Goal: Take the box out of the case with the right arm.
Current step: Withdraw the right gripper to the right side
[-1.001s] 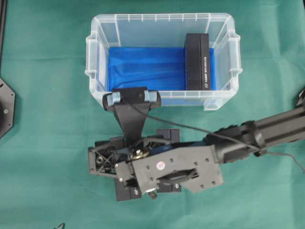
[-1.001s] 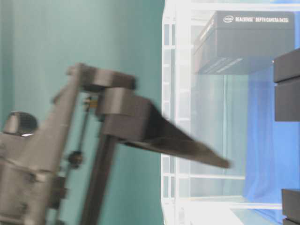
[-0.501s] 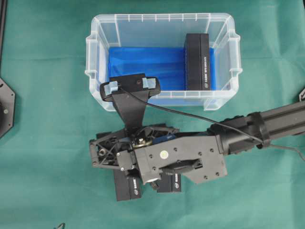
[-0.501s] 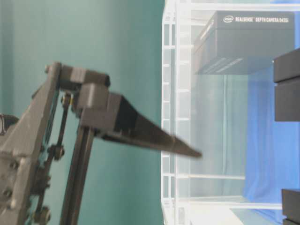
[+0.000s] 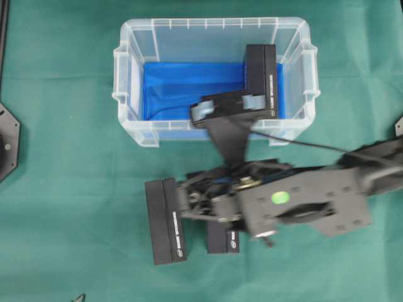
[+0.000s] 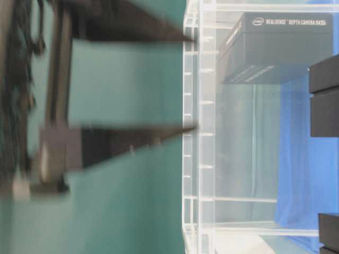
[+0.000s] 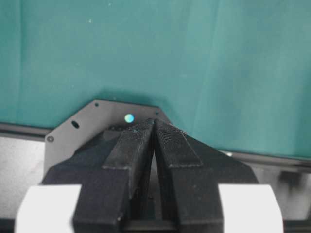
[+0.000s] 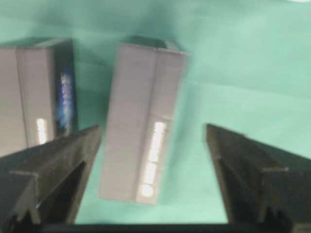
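Two black boxes are lying on the green cloth, one at left, the other just beside it, under the right gripper, whose jaws are standing wide and holding nothing. The left gripper is sitting closed, well apart. One box is resting in the case, against its right wall. Risk: the blurred arm is clipping the rim, or a wall-side finger is finding no gap.

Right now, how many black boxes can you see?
3. One box stands inside the case, at its right end. Two lie on the green cloth outside: one left of the right gripper, one partly under it. The arm may hide more.
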You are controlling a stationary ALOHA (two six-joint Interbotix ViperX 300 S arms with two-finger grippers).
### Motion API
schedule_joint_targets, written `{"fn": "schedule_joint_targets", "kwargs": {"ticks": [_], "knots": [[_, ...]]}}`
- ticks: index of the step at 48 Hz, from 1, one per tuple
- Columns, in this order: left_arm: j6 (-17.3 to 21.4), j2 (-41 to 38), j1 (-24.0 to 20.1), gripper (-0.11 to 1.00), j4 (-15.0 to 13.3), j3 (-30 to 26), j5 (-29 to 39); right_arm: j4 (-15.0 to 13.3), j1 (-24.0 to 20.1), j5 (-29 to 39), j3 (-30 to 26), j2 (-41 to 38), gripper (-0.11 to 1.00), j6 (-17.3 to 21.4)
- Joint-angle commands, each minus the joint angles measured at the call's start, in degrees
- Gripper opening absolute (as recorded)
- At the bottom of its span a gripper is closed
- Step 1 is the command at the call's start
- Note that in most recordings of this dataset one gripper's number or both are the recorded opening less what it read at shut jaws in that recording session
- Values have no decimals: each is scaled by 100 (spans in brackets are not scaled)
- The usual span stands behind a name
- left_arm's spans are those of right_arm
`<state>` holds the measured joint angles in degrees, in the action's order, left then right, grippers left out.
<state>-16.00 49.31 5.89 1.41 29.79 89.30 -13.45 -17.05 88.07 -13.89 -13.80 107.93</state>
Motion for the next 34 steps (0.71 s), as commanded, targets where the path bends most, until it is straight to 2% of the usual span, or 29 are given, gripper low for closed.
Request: {"fn": "schedule_joint_targets", "kwargs": {"ticks": [1,9,19,26,34], "knots": [[0,-44,-26,0,18,-70,-18,-9,-88,-44,439,633,89,88],[9,-44,-79,0,35,-62,-18,-9,-246,-79,1494,1512,89,264],[9,-44,-202,0,62,-62,-18,-9,-483,-369,2689,2566,88,659],[9,-44,-378,0,70,-62,0,-9,-677,-413,3322,3182,89,817],[18,-18,-545,0,62,-53,0,-9,-817,-290,3788,3753,89,923]]}}
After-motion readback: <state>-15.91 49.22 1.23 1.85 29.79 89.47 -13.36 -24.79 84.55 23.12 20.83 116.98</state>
